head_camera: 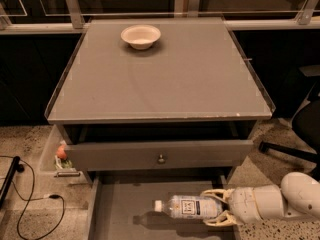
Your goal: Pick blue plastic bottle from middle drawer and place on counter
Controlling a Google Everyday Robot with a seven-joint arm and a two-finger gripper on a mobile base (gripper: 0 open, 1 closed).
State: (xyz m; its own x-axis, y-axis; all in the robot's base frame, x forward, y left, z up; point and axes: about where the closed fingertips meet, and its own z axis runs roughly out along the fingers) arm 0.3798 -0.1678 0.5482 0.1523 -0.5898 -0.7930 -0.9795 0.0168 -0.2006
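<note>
Grey counter (200, 84): one white bowl (141, 36) | one claw (210, 207) closed around one blue plastic bottle (187, 206) | over middle drawer (120, 209)

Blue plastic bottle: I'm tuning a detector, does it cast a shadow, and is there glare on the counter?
Camera view: the blue plastic bottle, held at its base end by the gripper, casts a dark shadow on the middle drawer floor; the counter shows only soft sheen.

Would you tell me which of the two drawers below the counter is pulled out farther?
The lower one, the middle drawer: its floor is exposed, where the gripper clasps the blue plastic bottle. The knobbed drawer above barely juts out.
</note>
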